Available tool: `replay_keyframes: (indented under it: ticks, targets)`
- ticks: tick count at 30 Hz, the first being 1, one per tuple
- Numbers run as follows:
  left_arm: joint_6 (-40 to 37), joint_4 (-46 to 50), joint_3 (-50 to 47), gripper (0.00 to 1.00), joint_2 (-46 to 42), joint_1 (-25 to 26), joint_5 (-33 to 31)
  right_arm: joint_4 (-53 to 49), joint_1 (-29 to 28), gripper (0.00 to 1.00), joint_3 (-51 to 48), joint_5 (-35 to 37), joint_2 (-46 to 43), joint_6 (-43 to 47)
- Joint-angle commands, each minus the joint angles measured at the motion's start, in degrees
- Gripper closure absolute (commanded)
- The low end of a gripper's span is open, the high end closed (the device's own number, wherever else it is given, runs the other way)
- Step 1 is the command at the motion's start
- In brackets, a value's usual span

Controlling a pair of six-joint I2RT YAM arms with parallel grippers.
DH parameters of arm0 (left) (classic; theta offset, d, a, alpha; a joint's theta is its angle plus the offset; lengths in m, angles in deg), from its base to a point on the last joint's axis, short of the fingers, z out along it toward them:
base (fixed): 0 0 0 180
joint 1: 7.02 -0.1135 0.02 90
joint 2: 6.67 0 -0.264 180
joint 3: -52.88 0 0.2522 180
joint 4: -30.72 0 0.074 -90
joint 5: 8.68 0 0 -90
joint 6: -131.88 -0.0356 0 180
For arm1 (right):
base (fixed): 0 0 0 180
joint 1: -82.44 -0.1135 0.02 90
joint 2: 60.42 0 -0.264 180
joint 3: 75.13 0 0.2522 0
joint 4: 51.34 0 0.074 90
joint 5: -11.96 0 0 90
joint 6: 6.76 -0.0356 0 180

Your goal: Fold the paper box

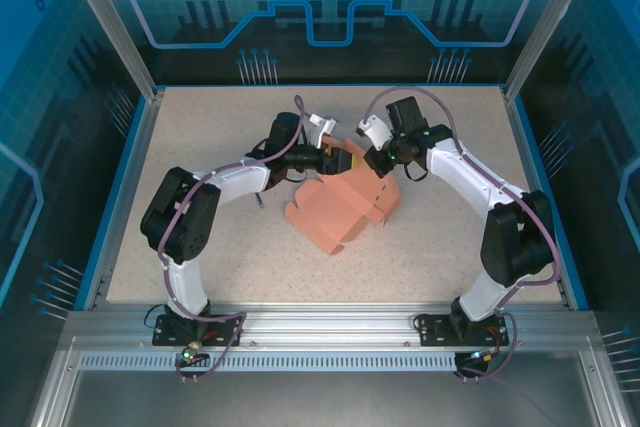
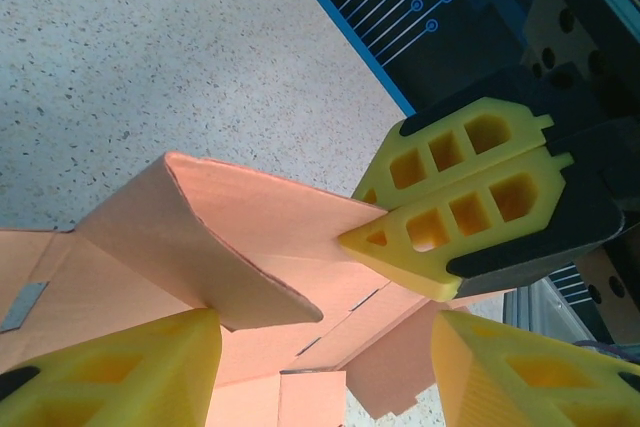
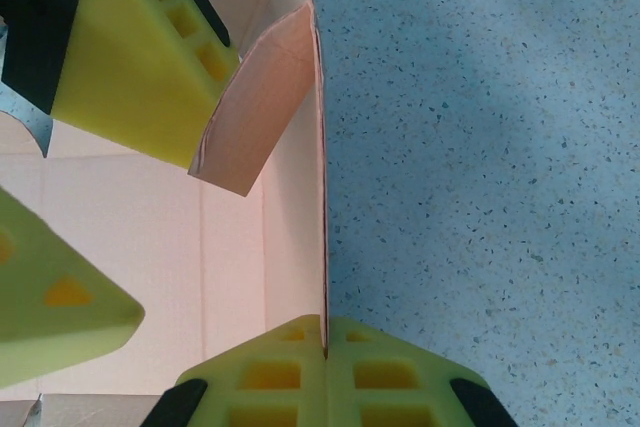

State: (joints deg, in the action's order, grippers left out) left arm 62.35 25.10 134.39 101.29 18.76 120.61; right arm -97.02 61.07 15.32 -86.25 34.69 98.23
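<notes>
— salmon-pink card on grey speckle. is that the paper box (image 1: 340, 209)?
— yes. it lies on the desk (image 1: 230, 267) near the middle, between the left arm (image 1: 200, 202) and the right arm (image 1: 470, 177). it is partly opened, with its flat flaps spread toward the near edge.
— how do the right jaws stand?
— clenched on a thin upright wall of the box. in the right wrist view the card's edge (image 3: 322, 197) runs straight down into the seam between the two yellow fingers (image 3: 385, 379).
— does the left wrist view agree?
— it does. there the right arm's fingers (image 2: 450, 217) are pressed together on the tip of a raised panel (image 2: 280, 222).
— and the left jaws?
— released. their fingers (image 2: 110, 372) stand apart, one on each side of a bent-up flap (image 2: 190, 237). from the right wrist, one of them (image 3: 130, 57) sits just beside that folded flap. i can't tell whether it touches.
— where do the two sets of jaws meet?
— over the far edge of the box, close together, tips facing each other.
</notes>
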Motion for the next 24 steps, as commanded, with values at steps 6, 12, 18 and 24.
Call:
replay_keyframes:
  ticks: [6, 12, 18, 24]
  targets:
    - [-3.8, 0.7, -2.4, 0.4, -3.8, -0.8, -2.3, -0.6, -0.4, 0.99, 0.1, 2.2, -0.3, 1.8]
    - [-5.5, 2.9, -7.4, 0.4, -8.1, -3.3, -7.2, 0.0, -2.6, 0.99, -0.3, 7.7, 0.1, 3.5]
    - [-6.1, 3.2, -12.9, 0.4, -13.1, -5.6, -10.8, 1.9, -5.6, 1.0, -1.4, 13.9, 0.7, 6.4]
    - [-5.4, 4.1, -17.2, 0.4, -18.1, -8.4, -17.0, 5.2, -8.4, 1.0, -3.7, 18.8, 0.5, 10.2]
